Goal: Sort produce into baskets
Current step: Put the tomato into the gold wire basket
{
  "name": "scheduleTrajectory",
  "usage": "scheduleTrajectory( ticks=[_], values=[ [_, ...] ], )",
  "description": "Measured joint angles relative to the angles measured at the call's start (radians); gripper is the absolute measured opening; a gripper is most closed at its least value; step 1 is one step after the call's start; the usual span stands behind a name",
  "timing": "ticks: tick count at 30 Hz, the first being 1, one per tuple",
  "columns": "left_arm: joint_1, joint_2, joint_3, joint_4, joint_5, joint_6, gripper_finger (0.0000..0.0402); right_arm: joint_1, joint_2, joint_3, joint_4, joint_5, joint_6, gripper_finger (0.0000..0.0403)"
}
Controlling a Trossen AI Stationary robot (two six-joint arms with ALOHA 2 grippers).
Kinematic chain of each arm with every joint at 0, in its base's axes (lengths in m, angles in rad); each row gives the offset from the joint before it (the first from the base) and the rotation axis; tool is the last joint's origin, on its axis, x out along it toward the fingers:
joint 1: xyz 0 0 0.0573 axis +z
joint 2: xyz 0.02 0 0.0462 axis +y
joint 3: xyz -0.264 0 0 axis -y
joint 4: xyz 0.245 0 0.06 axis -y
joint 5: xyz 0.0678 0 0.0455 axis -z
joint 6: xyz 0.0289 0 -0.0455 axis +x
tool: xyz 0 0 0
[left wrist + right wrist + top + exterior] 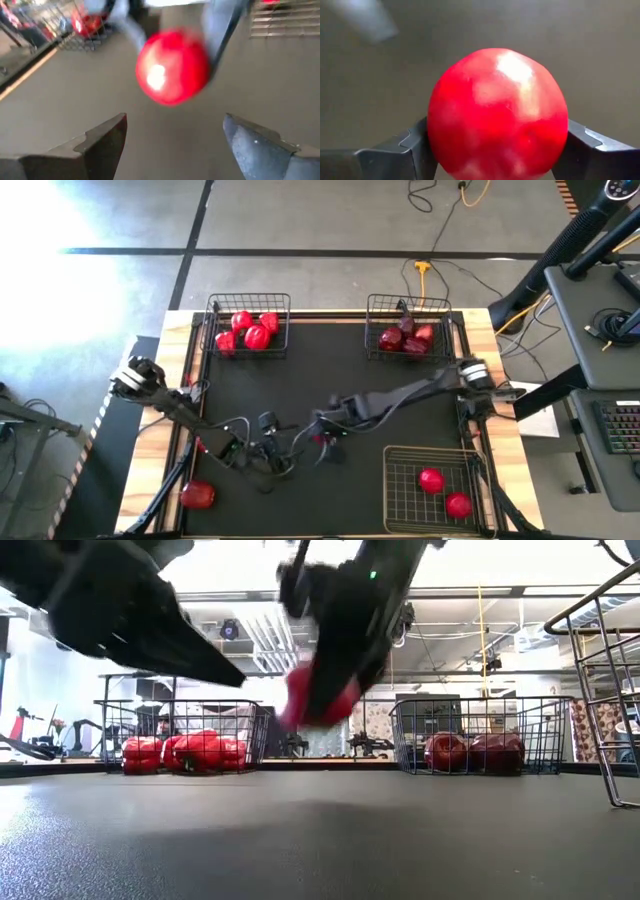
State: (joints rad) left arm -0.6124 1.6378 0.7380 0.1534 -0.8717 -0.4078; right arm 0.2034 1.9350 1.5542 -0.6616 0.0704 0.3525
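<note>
Near mid-table, toward the front edge, the right gripper (pixel 322 442) is pinching a round red tomato (pixel 497 114); wrist view shows both fingers pressed on its sides, and the low view shows it lifted clear of the mat (pixel 300 380). Left gripper (pixel 262 450) sits just beside it, jaws spread w/ nothing between them, tomato hanging just ahead of its fingers (pixel 105 140); looks like it's waiting.

Progress, judged from above: back-left basket (pixel 214 315) holds several bright red peppers (pixel 250 332); back-right basket (pixel 372 310) holds a cluster of dark maroon fruits (pixel 405 338); front-right basket (pixel 400 490) has two tomatoes (pixel 445 492) so far. So most of the sort looks done.

Left to do: the held tomato prob. goes to the front-right basket w/ the other two; one more red piece (pixel 197 495) lies at the front-left corner, just inside the mat edge, well apart from any basket; can't tell which kind it is. Nothing else loose that I can make out, though the arms hide part of the mat.
</note>
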Motion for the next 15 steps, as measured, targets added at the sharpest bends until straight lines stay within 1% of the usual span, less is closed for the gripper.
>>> scheduleTrajectory(
  ticks=[3, 4, 6, 8, 11, 13, 15],
  values=[
    [-0.021, -0.002, -0.004, 0.002, -0.055, 0.014, 0.0314, 0.063, -0.111, 0.016, -0.139, -0.16, 0.171, 0.0275],
    [-0.02, -0.002, -0.006, 0.0, -0.066, 0.017, 0.0314, 0.092, -0.149, 0.016, -0.176, -0.194, 0.243, 0.0275],
    [-0.014, -0.001, -0.006, 0.001, -0.09, 0.027, 0.0314, 0.16, -0.218, 0.016, -0.248, -0.22, 0.407, 0.0276],
    [-0.005, -0.001, -0.001, 0.002, -0.114, 0.036, 0.0314, 0.24, -0.278, 0.016, -0.312, -0.221, 0.591, 0.0286],
    [0.008, -0.001, 0.012, 0.015, -0.173, 0.055, 0.0314, 0.388, -0.345, 0.015, -0.372, -0.163, 0.884, 0.0291],
    [0.015, -0.001, 0.025, 0.031, -0.226, 0.075, 0.0314, 0.491, -0.361, 0.015, -0.404, -0.143, 1.065, 0.0287],
    [0.02, -0.001, 0.039, 0.037, -0.256, 0.1, 0.0314, 0.587, -0.36, 0.013, -0.46, -0.126, 1.246, 0.0281]
  ],
)
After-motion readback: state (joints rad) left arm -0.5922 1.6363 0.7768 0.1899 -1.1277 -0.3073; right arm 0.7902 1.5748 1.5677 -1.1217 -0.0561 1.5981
